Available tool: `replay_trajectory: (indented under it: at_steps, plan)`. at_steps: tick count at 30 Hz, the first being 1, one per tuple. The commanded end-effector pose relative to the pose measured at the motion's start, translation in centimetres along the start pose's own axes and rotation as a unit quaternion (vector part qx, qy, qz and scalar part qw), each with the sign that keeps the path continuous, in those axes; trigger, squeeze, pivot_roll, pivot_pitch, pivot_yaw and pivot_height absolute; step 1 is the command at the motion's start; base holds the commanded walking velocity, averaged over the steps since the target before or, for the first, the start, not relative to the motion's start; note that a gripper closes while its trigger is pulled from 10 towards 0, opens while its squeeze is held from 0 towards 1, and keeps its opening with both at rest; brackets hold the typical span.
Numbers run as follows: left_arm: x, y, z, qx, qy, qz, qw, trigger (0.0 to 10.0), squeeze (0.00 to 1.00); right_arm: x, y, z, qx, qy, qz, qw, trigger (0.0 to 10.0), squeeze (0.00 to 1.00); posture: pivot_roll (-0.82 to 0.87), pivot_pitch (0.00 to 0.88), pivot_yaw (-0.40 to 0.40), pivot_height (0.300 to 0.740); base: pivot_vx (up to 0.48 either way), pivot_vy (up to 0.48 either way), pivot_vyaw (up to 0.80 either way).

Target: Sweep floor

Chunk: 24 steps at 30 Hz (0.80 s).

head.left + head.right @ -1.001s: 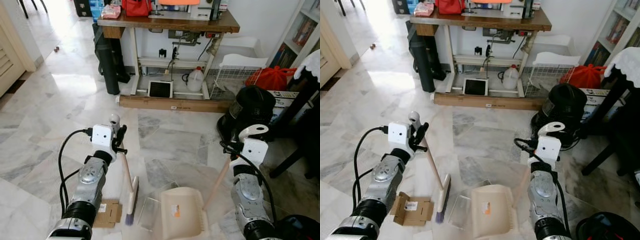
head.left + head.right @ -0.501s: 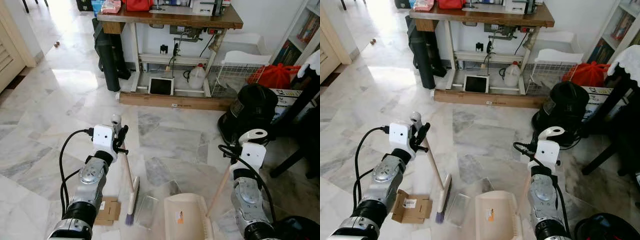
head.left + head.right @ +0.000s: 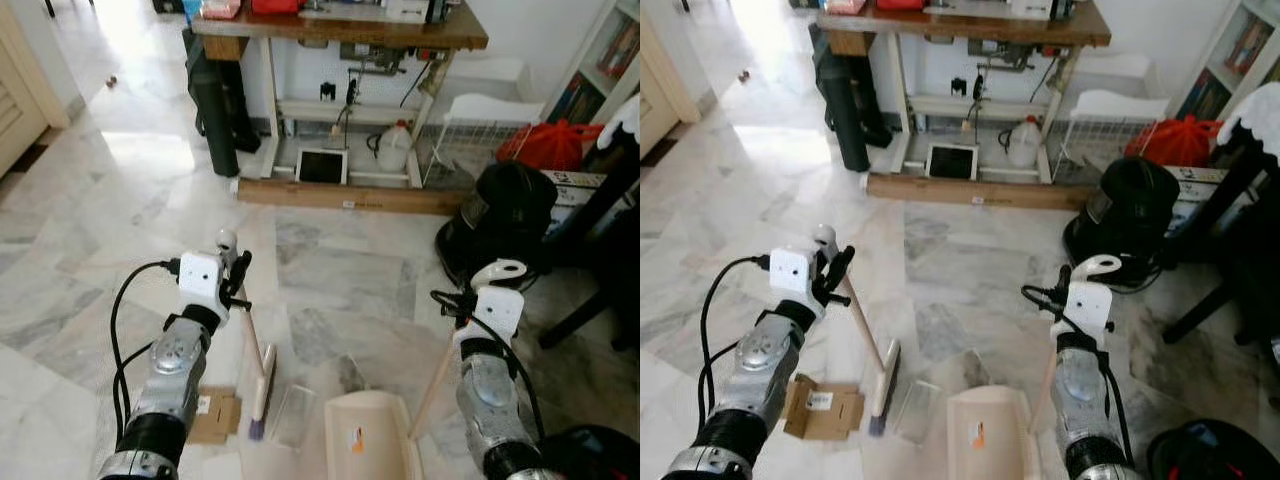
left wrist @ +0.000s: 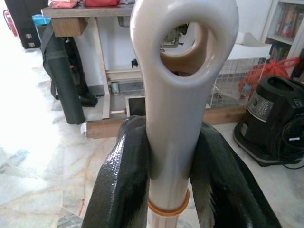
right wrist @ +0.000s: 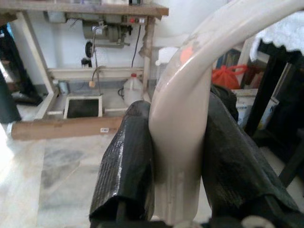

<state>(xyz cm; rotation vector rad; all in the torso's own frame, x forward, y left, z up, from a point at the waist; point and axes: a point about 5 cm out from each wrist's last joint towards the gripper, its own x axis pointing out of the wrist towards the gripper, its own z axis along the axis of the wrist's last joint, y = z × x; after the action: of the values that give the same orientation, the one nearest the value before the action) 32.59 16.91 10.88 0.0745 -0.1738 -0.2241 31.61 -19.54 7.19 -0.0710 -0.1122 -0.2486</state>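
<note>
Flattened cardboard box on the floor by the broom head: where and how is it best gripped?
Probably by an outer edge. The flattened cardboard box lies flat on the floor with the broom beside it, so a side-on approach from its far side, pinching a slightly raised flap, seems easiest.

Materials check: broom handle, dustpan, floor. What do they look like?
Broom handle: glossy cream plastic at the moulded hanging loop; the shaft looks like pale wood, though I can't be sure. Dustpan: matte beige plastic, one moulded piece. Floor: polished marble-look tile, grey veining, window glare reflecting.
</note>
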Motion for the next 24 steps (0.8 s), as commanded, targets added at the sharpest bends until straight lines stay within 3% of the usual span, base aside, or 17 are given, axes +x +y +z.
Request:
replay_trajectory:
  at_steps: [1,24]
  plan:
    - [-0.1,0.2,0.5,0.001,-0.012,0.000,1.000,10.0,0.00,0.5,-0.2,0.9,-0.002,-0.027,-0.007,1.000,10.0,0.00,0.17,0.169,-0.050,0.740,0.000,0.000,0.00]
    - [-2.6,0.5,3.0,0.011,-0.034,-0.003,0.999,10.0,0.00,0.0,0.7,0.1,0.000,-0.020,-0.012,1.000,10.0,0.00,0.29,0.287,-0.045,0.740,0.000,0.000,0.00]
